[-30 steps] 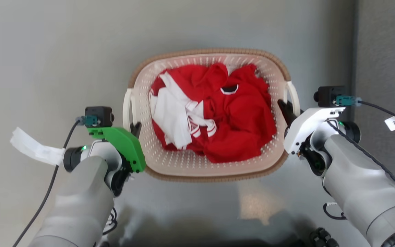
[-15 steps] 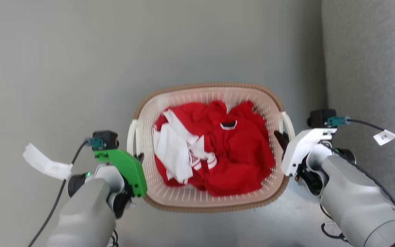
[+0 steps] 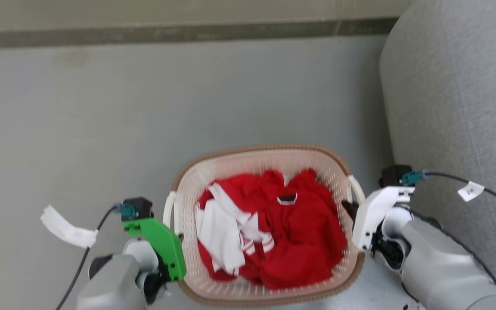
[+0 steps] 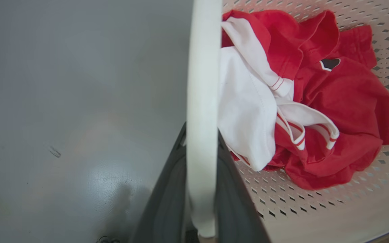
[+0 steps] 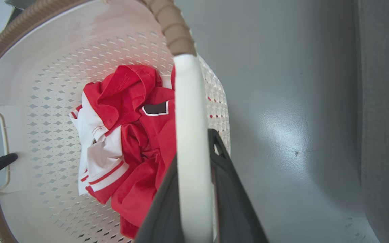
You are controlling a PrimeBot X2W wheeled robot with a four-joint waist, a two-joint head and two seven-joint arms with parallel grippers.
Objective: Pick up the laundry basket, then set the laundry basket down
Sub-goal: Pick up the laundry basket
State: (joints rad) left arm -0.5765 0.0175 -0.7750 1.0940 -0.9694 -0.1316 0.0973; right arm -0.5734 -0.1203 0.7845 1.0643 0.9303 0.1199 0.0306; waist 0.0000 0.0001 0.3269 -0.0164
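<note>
The laundry basket is cream perforated plastic with a brown woven-look rim and holds red and white clothes. It hangs between my two arms at the bottom of the head view. My left gripper is shut on the basket's left loop handle. In the left wrist view its dark fingers clamp that white handle. My right gripper is shut on the right loop handle. The right wrist view shows that handle between its fingers.
A grey upholstered sofa stands close on the right of the basket. Grey floor stretches ahead and to the left, up to a dark strip. White tags hang on both wrist cables.
The head camera has moved: the dark strip and more of the sofa now show, and the basket with both arms sits lower in the picture. Both grippers keep their hold on the handles.
</note>
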